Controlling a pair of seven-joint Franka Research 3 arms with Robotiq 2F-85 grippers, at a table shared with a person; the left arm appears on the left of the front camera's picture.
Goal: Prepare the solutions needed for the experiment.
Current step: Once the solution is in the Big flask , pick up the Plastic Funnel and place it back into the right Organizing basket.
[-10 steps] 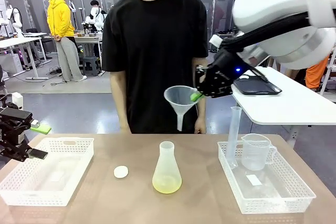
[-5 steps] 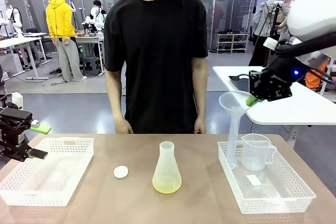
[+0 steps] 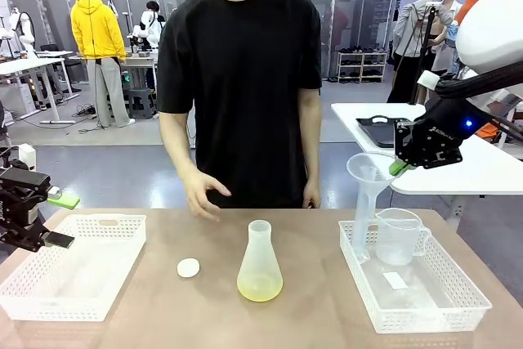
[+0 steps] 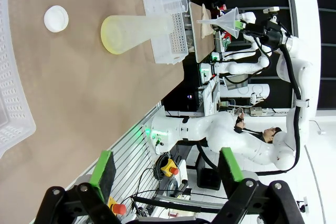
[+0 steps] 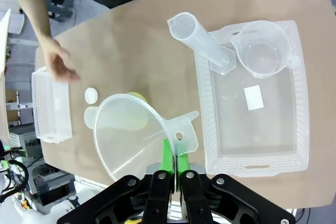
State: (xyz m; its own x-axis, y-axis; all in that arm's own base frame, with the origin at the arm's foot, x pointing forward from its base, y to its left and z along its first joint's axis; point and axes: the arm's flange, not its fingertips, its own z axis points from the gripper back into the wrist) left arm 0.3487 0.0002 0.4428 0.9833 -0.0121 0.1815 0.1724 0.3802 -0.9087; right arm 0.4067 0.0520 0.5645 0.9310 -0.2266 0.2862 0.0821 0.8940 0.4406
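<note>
The solution (image 3: 260, 286) is a pale yellow layer in the bottom of a translucent conical flask (image 3: 260, 261) standing mid-table; the flask also shows in the left wrist view (image 4: 137, 31). My right gripper (image 3: 398, 167) is shut on the rim tab of a clear funnel (image 3: 369, 172), held in the air over the right tray beside the tall cylinder. From the right wrist, the funnel (image 5: 131, 135) hangs just past that gripper (image 5: 171, 148). My left gripper (image 3: 60, 220) stands open and empty at the table's left edge, and its jaws (image 4: 167, 166) are wide apart.
A white round stopper (image 3: 188, 267) lies left of the flask. The right tray (image 3: 429, 319) holds a graduated cylinder (image 3: 362, 210), a beaker (image 3: 398, 236) and a small white card. A white basket (image 3: 122, 277) sits at the left. The person's hand (image 3: 203, 194) hovers above the table's far edge.
My right gripper carried the funnel from above the flask to the right and down, over the right tray. The person's hand came forward over the table. The left arm stayed still.
</note>
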